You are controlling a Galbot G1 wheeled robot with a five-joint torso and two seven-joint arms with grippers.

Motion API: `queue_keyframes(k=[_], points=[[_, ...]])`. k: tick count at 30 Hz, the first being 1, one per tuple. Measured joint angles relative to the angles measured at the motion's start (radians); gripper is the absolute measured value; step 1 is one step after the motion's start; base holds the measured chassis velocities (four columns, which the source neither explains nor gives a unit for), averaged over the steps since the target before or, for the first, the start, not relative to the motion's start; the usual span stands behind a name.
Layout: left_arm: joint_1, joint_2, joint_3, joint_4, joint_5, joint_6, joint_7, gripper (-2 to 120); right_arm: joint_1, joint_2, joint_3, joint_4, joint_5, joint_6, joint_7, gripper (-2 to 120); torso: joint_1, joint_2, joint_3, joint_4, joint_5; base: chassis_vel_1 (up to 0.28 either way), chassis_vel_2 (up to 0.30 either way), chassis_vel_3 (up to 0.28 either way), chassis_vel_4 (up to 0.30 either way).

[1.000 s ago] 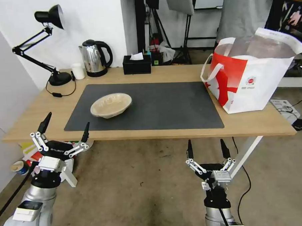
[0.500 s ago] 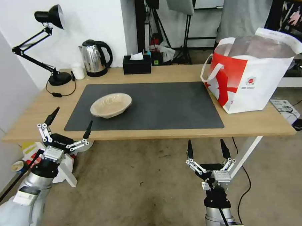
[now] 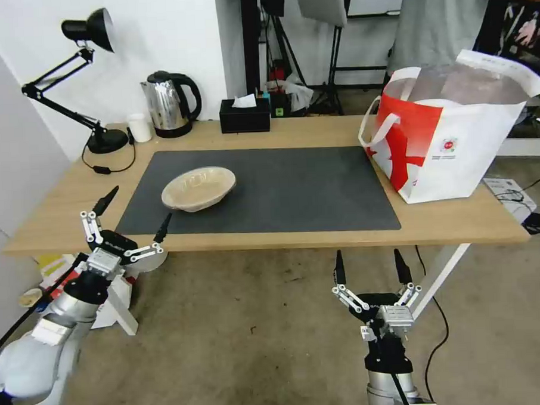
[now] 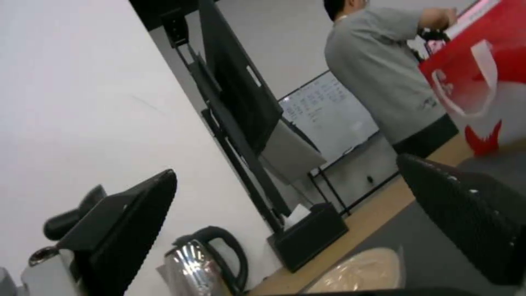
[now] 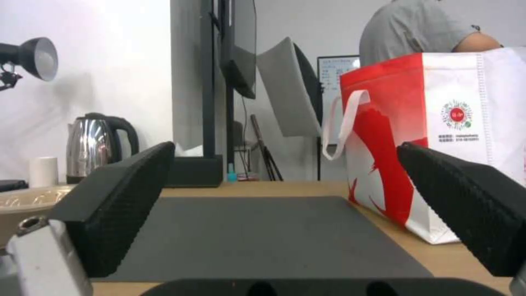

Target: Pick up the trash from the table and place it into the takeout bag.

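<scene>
Hands nearest, both raised before the table's front edge. Right hand (image 3: 369,265) in front of the table (image 3: 319,237) edge and higher than the top, fingers spread wide and pointing up, nothing between them. Left hand (image 3: 138,209) at the front left corner, tilted toward the mat — fingers wide apart, holding nothing; one tip over the bare wood, the other at the mat's near corner.

Next, dark grey mat (image 3: 269,190) across the middle of the light-wood top. On its left part, shallow beige oval bowl (image 3: 198,188), upright, apart from the left hand, a little beyond it.

At the right end, takeout bag (image 3: 452,141) standing upright with mouth open, silvery lining showing, red side panel facing the mat, white loop handle hanging on that side, small round red logo on the white face. Base just beside the mat's right edge.

Along the far edge — black tissue box (image 3: 245,116), steel kettle (image 3: 169,104), small white cup (image 3: 139,127) just left of the kettle, black desk lamp (image 3: 89,31) at the far left corner.
</scene>
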Motion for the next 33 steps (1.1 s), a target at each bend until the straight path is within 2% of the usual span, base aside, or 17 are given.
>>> queue_keyframes(k=[16, 33], points=[[-0.044, -0.02, 0.064, 0.007, -0.022, 0.047, -0.022, 100, 0.0, 0.0, 0.0, 0.0, 0.0, 0.0, 0.0, 100, 0.0, 0.0, 0.0, 0.0, 0.0, 0.0, 0.0, 0.0, 0.0], [-0.069, 0.044, 0.109, 0.05, -0.038, 0.061, -0.021, 100, 0.0, 0.0, 0.0, 0.0, 0.0, 0.0, 0.0, 100, 0.0, 0.0, 0.0, 0.0, 0.0, 0.0, 0.0, 0.0, 0.0]])
